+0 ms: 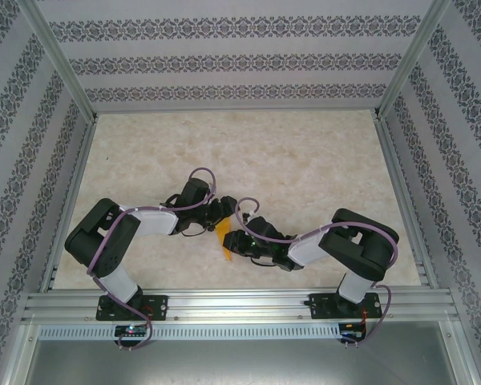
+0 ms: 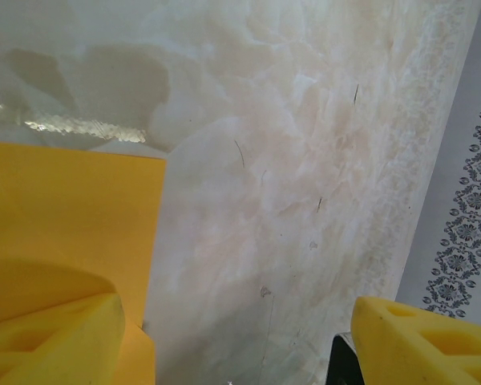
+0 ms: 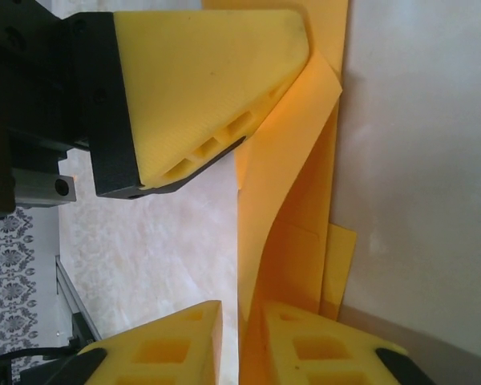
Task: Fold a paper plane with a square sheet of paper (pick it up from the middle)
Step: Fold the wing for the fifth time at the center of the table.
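Observation:
The square sheet of paper (image 1: 224, 247), orange-yellow and folded into a narrow creased strip, lies near the table's front middle between both grippers. In the right wrist view the paper (image 3: 297, 216) rises on edge between my right gripper's (image 3: 242, 345) yellow fingers. It leans on the right finger (image 3: 329, 349), and a thin slit of table shows beside the left one. The left gripper's finger (image 3: 208, 80) presses the far end of the strip. In the left wrist view the left gripper (image 2: 240, 345) stands wide open, its left finger (image 2: 48, 337) over the paper (image 2: 72, 208). From above, the left gripper (image 1: 219, 215) and right gripper (image 1: 234, 241) nearly meet.
The marble-patterned table (image 1: 305, 160) stretches away behind the arms. Patterned walls (image 1: 232, 60) and metal posts enclose it on three sides. An aluminium rail (image 1: 240, 305) carrying both arm bases runs along the front edge.

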You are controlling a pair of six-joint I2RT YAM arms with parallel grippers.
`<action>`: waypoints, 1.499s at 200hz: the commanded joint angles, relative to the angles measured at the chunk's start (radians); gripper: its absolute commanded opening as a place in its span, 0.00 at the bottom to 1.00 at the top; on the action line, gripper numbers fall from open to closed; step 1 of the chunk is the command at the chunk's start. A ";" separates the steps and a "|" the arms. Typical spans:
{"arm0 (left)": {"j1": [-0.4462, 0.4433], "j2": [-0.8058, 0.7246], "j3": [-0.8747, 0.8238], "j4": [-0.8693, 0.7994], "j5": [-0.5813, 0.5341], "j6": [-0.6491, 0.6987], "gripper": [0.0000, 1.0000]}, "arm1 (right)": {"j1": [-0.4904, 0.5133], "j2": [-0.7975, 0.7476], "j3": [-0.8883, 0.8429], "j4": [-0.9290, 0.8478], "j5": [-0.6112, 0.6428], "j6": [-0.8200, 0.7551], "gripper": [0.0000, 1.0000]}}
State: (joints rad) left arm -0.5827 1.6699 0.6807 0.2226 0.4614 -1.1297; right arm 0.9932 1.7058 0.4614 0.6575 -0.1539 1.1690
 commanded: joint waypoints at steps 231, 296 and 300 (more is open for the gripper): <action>0.007 -0.009 -0.029 -0.061 -0.026 0.033 0.76 | 0.071 0.047 0.036 -0.076 -0.012 0.022 0.20; 0.007 -0.004 -0.022 -0.070 -0.025 0.041 0.76 | 0.098 0.017 -0.002 -0.062 0.029 0.080 0.20; 0.006 -0.004 -0.022 -0.071 -0.025 0.041 0.76 | 0.099 0.014 -0.003 -0.066 0.030 0.082 0.19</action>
State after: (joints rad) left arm -0.5827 1.6661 0.6781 0.2184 0.4614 -1.1255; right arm 1.0630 1.7329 0.4923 0.6445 -0.1238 1.2152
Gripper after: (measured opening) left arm 0.760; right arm 0.210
